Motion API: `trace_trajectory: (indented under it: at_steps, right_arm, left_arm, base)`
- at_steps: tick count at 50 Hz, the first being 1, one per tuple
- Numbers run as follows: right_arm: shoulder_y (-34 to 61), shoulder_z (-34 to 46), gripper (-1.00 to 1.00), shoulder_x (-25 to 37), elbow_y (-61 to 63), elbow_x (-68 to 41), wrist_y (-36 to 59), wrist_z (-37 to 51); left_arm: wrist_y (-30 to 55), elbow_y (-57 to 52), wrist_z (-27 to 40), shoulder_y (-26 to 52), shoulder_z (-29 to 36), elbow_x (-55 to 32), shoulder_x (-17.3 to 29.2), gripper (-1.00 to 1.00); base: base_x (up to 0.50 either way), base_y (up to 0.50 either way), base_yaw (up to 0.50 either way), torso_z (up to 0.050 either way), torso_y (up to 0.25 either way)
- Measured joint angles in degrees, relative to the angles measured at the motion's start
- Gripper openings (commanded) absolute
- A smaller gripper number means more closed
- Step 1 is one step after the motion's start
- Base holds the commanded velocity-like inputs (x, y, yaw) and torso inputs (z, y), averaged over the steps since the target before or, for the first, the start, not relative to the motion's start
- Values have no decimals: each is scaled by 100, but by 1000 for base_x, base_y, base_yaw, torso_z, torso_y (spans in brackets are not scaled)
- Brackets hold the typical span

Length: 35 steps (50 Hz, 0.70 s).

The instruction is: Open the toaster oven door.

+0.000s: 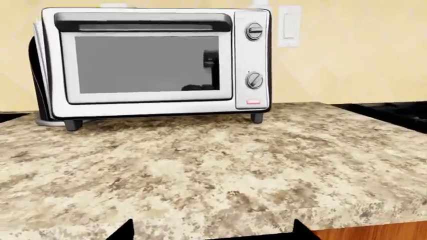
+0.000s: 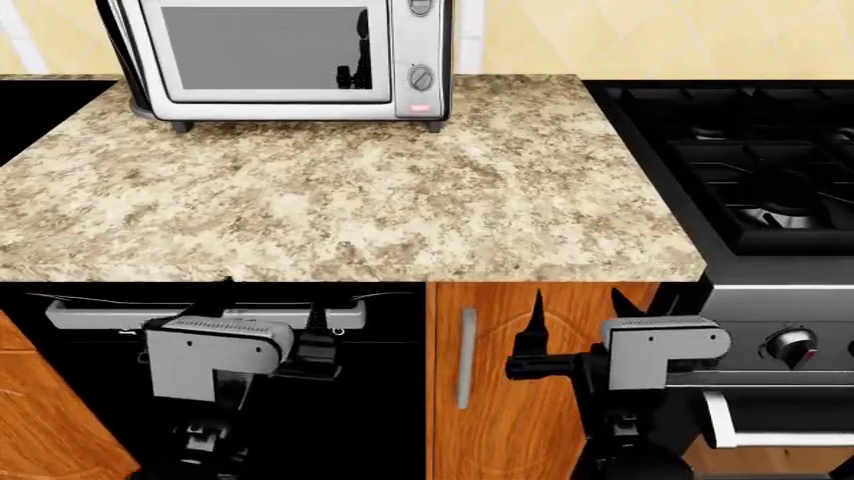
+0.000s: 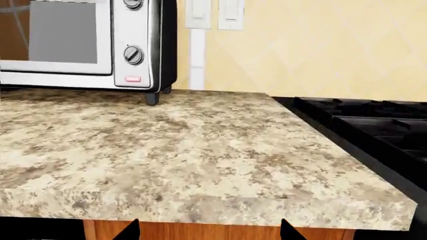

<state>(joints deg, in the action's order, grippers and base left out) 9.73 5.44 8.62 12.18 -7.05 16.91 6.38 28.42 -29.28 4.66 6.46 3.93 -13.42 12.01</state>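
We have not yet started on the door [image 1: 147, 62]: it sits flush and shut on the oven [image 1: 153, 62], its bar handle [image 1: 142, 22] across the top edge untouched. In the head view the oven stands at the back of the counter [image 2: 347, 190], at about 11 o'clock from us, with the stove [image 2: 747, 160] off at 2 o'clock. Both arms hang low in front of the cabinets, below the counter edge and well apart from the oven. The left gripper [image 2: 327, 345] is in front of the black dishwasher front, the right gripper [image 2: 534, 350] in front of the wooden cabinet door. In each wrist view only two dark fingertips [image 1: 123, 231] show, standing apart with nothing between them, so we judge both spread and empty. All of the work remains: raise an arm over the counter, reach the handle at the oven's top, grip it and swing the door down.
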Motion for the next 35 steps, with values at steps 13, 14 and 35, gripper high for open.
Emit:
trace_trajectory:
  at_steps: [13,14,35]
  right_arm:
    - [1048,-90,100,286,103,-146,748,-90]
    - [1139,-100,100,307,72,-158,792,-102]
    - [2212,-179,100,565,-550,-280,1224,-253]
  left_arm:
    - [1865,-553,36,1622,-345,-573,390,100]
    - [1962,-512,28,1767,-364,-602,415,100]
    - [2438,570,-71,3398,-346,-650,635,100]
  base:
    - [0,0,0,0,0]
    - [0,0,0,0,0]
    - [0,192,0,0,0]
